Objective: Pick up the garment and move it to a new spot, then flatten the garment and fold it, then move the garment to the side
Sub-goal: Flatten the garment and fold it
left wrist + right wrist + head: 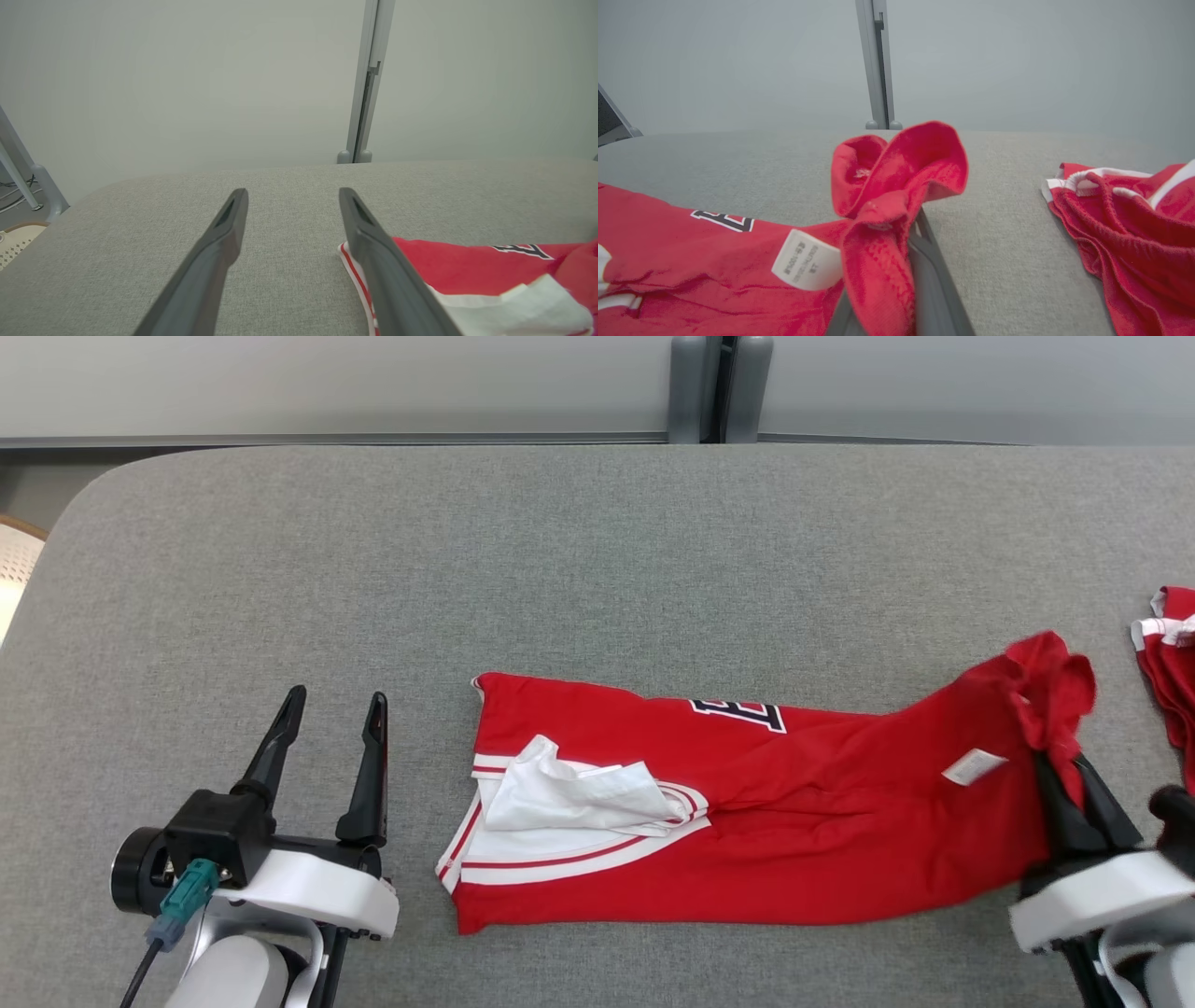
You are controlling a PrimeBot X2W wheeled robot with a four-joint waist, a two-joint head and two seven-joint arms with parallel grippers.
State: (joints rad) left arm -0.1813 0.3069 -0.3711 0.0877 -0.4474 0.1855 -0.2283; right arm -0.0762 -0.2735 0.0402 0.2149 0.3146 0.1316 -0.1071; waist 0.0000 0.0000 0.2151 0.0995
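Note:
A red jersey point(747, 821) with white trim and a dark letter lies folded lengthwise across the grey table point(560, 560). Its white-lined armhole faces left, and a white tag point(974, 766) shows near its right end. My right gripper point(1064, 761) is shut on the jersey's right end, which bunches up over the fingers point(924, 261) and lifts off the table. My left gripper point(331, 714) is held open above the table just left of the jersey, empty; the jersey's edge point(467, 270) lies beside its right finger point(373, 252).
A second red garment with white trim point(1172, 663) lies at the table's right edge, also seen as red shorts-like cloth point(1134, 233). A grey post point(719, 387) stands behind the table. A pale basket point(14, 560) sits off the left edge.

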